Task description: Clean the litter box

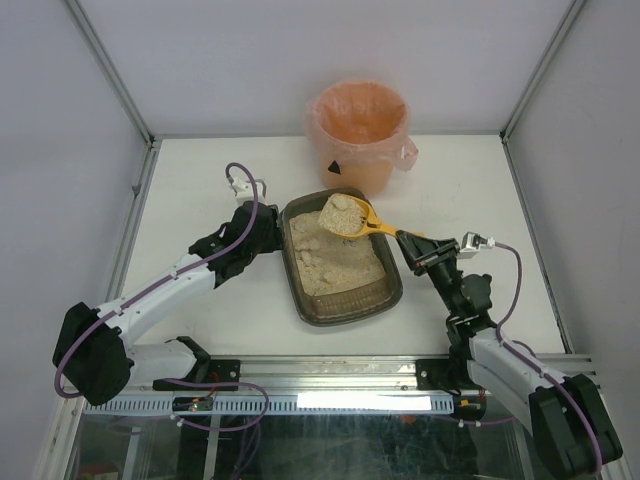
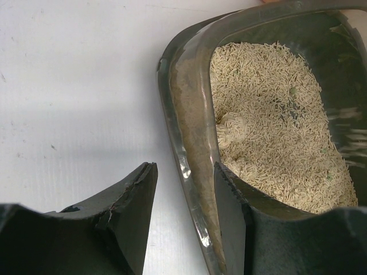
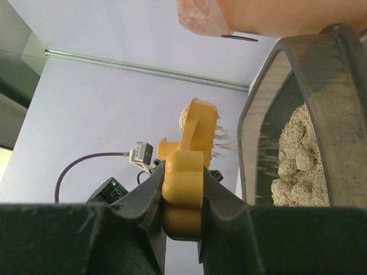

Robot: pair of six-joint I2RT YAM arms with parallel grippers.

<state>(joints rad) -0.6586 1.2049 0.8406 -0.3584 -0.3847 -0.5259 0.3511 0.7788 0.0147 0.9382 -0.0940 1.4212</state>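
Note:
The litter box is a dark tray of beige litter in the middle of the table. My left gripper stands astride its left rim. The jaws of the left gripper are open, with the inner finger against the wall and the outer finger apart from it over the white table. My right gripper is shut on the handle of a yellow scoop. The scoop holds a clump of litter above the box's far end. In the right wrist view the right gripper clamps the scoop while loose grains fall from it beside the box wall.
An orange-pink bag-lined bucket stands just behind the box at the table's back edge, and its bag shows at the top of the right wrist view. More clumps lie in the litter. Metal frame posts and walls enclose the table.

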